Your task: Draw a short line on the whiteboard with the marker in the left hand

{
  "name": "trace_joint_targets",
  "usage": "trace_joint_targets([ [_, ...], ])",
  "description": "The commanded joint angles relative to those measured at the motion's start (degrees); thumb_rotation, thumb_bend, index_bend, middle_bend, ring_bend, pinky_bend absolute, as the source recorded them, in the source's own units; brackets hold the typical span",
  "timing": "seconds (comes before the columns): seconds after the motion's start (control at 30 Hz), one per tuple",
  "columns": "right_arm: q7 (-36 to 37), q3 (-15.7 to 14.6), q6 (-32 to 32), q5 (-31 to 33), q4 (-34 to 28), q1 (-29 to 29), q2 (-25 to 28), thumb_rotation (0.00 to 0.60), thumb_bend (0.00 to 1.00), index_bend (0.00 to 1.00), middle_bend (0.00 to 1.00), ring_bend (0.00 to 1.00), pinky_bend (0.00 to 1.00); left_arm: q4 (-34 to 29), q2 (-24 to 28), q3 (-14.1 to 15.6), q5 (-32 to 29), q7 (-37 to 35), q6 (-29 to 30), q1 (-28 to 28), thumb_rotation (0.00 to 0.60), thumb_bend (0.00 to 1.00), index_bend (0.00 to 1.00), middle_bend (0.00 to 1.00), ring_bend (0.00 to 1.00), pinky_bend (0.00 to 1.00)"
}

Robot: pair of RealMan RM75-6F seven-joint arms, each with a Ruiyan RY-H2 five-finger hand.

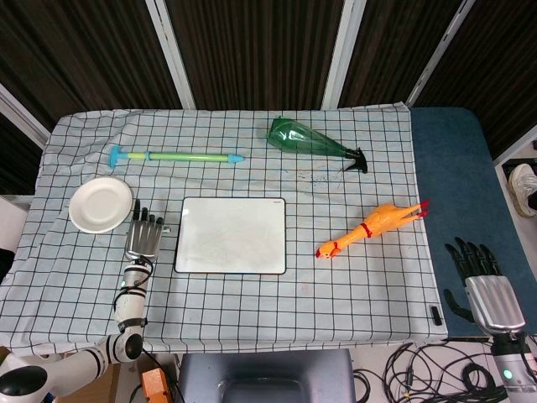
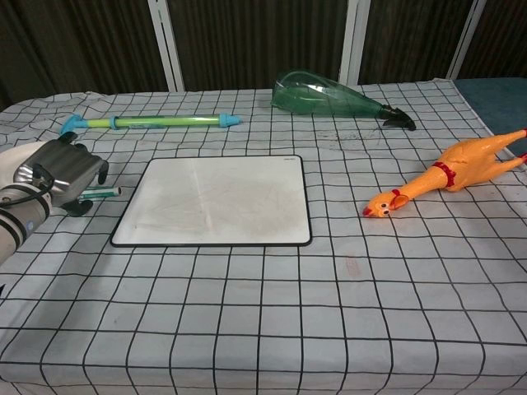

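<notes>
Checked cloth over the table (image 1: pixel 252 327), with the whiteboard (image 1: pixel 231 235) lying flat near its middle. Seen only from the head view: right hand (image 1: pixel 480 270) low at the far right, over a blue surface (image 1: pixel 445 168) beside the cloth, fingers (image 1: pixel 470 252) spread and holding nothing. Shown more plainly by the chest view: marker (image 2: pixel 104 192) poking out rightward from under the left hand (image 2: pixel 59 171), pale barrel lying on the cloth just left of the whiteboard's edge. From above, left-hand fingers (image 1: pixel 147 225) stretched forward side by side; from the chest, curved down over the marker. Cannot tell whether closed on it.

Behind the board, a green tube with blue ends (image 1: pixel 176 156) at far left and a green bottle (image 1: pixel 315 141) on its side at far right. Right of the board, well apart, an orange rubber chicken (image 1: pixel 369 227). White plate (image 1: pixel 101 204) just left of the left hand. Between marker and board, only bare cloth.
</notes>
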Motion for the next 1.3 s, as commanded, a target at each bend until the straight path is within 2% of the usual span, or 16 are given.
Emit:
trace_joint_targets([
  [0.03,-0.08,-0.02,-0.07,0.01,-0.01,0.03,-0.01,0.600,0.33,0.00,0.00,0.00,0.02,0.16,-0.06,0.03,-0.07,0.01,0.03,-0.10,0.600,0.38,0.40,0.39,0.18,0.00],
  [0.57,-0.28,-0.02,-0.23,0.19,-0.07,0.08,0.07,0.600,0.33,0.00,0.00,0.00,0.02,7.30,-3.13,0.54,0.59,-2.83,-1.32,-1.69,0.600,0.38,0.45,0.45,0.23,0.00],
  [1.3,-1.19,0.22,-0.72,1.14,0.02,0.22,-0.07,0.600,0.33,0.00,0.00,0.00,0.02,9.50,-4.47,0.65,1.46,-4.58,-2.35,-2.15,0.600,0.40,0.56,0.56,0.28,0.01],
])
